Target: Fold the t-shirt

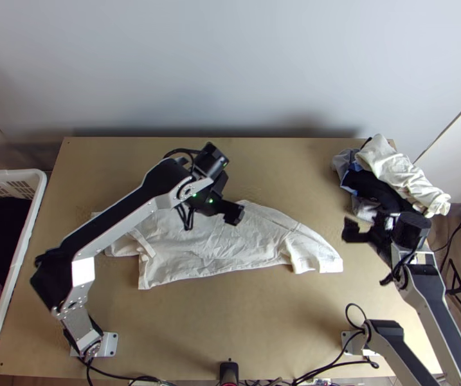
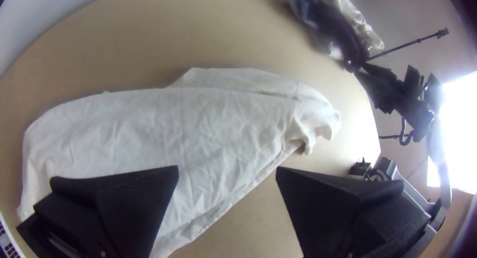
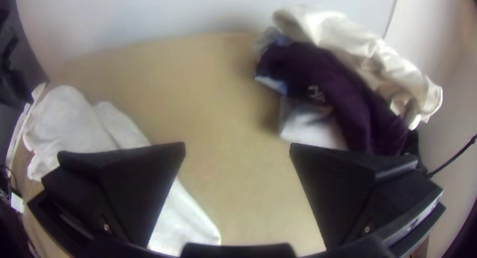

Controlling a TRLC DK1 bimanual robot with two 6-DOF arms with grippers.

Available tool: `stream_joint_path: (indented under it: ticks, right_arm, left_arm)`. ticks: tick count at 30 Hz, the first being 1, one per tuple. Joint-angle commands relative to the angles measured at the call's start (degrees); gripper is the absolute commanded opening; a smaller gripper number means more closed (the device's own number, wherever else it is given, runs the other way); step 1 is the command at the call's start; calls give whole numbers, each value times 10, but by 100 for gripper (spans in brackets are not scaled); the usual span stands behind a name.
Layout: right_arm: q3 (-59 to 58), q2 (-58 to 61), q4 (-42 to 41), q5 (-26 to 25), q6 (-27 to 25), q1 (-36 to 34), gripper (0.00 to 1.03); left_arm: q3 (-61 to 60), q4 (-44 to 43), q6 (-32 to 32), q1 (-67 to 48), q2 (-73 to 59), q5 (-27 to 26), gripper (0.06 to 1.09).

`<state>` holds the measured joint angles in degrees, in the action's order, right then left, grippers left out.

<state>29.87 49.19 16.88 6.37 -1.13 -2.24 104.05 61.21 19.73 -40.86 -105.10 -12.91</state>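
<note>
The white t-shirt [image 1: 224, 248] lies creased and layered on the table [image 1: 281, 321], left gripper [image 2: 227, 169] and right gripper [image 3: 237, 145] both spread and empty; its offset edges risk a one-layer pinch, which would likely skew the fold.

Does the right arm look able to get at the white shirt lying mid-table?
Probably yes: the right gripper is open near one end of the shirt, and nothing stands between them; the left gripper hovers over another part.
</note>
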Motion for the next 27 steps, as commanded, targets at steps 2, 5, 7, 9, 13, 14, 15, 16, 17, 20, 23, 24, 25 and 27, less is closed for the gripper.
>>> stream_joint_path:
  ticks: [2,5,7,9,13,14,15,16,17,20,23,24,25,27]
  right_arm:
    - [-20,-42,142,72,-30,14,98]
    - [-45,-50,142,75,-38,16,98]
    - [-53,-49,143,75,-40,22,98]
    - [-59,-45,142,76,-41,27,98]
    - [-61,6,119,77,-47,29,98]
    - [-63,16,112,77,-49,32,98]
    - [-67,24,103,77,-51,34,98]
    - [-69,29,95,77,-52,36,98]
    - [-71,35,91,77,-53,41,98]
    - [-68,57,82,77,-55,49,98]
    - [-61,70,86,78,-78,44,98]
    - [-54,72,97,84,-89,40,98]
    - [-46,75,109,91,-101,35,98]
    - [-27,76,139,110,-126,26,98]
  left_arm:
    - [-67,-14,12,10,48,6,101]
    - [-81,-20,15,10,55,13,101]
    - [-90,-21,15,10,60,16,101]
    - [-97,-24,15,12,67,16,101]
    - [-105,-26,15,17,74,17,101]
    - [-107,-26,15,18,75,17,101]
    - [-108,-26,15,18,76,17,101]
    - [-109,-26,16,20,78,18,101]
    - [-109,-26,15,21,79,18,101]
    - [-111,-26,15,25,85,18,101]
    - [-117,-26,15,28,92,18,101]
    - [-120,-26,15,29,93,18,101]
    - [-122,-26,15,29,96,18,101]
    - [-125,-27,16,29,97,18,101]
